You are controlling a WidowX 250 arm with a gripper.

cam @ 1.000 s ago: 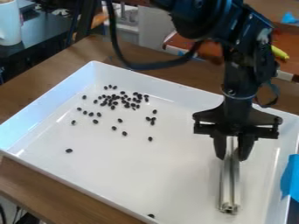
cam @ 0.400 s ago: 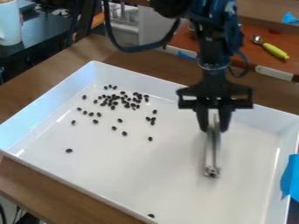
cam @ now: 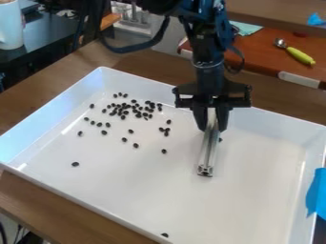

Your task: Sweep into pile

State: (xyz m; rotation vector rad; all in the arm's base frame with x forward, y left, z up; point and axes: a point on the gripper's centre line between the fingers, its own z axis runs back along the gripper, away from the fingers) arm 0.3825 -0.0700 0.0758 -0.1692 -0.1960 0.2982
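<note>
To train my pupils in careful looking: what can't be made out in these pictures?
All in the camera view:
- Exact count of the dark bits: too small, some run together.
- Strip of floor of the white tray behind the metal bar and pincer: they hide it.
- Tray's near corner: cut off by the bottom edge.
- Rim behind the blue tape: covered.
- White mug's left side: cut off by the left edge.

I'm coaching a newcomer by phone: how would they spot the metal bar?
Find the big white tray. Over it, the black end effector grips a long silver bar. Unlike the small dark pieces scattered nearby, it is straight and metallic.
</note>
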